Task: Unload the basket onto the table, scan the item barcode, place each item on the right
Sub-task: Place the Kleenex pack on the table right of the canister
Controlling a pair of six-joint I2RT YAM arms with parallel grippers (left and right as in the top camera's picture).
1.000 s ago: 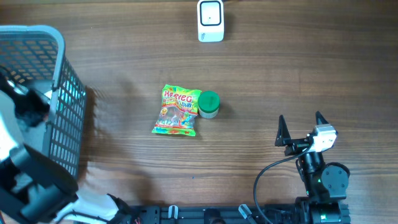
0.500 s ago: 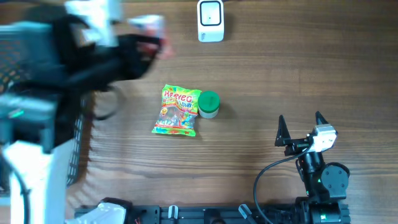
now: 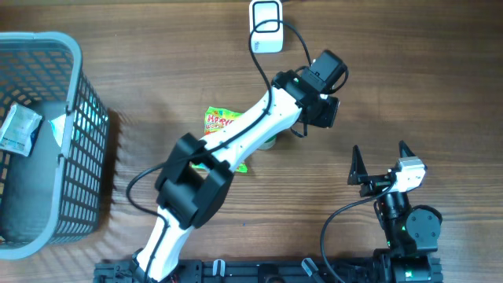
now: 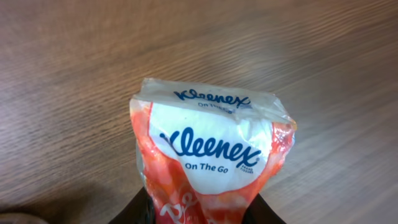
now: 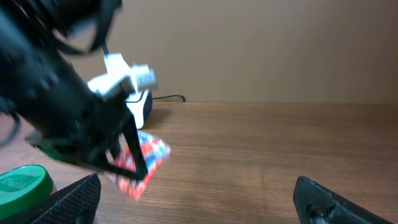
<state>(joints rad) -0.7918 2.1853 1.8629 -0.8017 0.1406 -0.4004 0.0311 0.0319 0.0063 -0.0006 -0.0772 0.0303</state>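
A red and white Kleenex tissue pack point(image 4: 211, 155) fills the left wrist view, with my left gripper point(image 4: 202, 214) shut on its lower end above bare wood. Seen from overhead, that gripper point(image 3: 321, 118) hangs right of the table's middle, below and to the right of the white barcode scanner point(image 3: 266, 27) at the far edge; the pack is hidden beneath it. The right wrist view shows the pack point(image 5: 140, 162) tilted in the black fingers, in front of the scanner point(image 5: 142, 104). My right gripper point(image 3: 381, 169) rests open at the near right, nothing between its fingers.
A grey basket point(image 3: 78, 102) with white packets stands at the left edge. A Haribo bag point(image 3: 222, 120) and a green-lidded jar point(image 5: 22, 183) lie mid-table, partly covered by the left arm in the overhead view.
The left arm has swung from the basket on the left across the table to the right of the scanner, carrying the tissue pack. The right arm has not moved.
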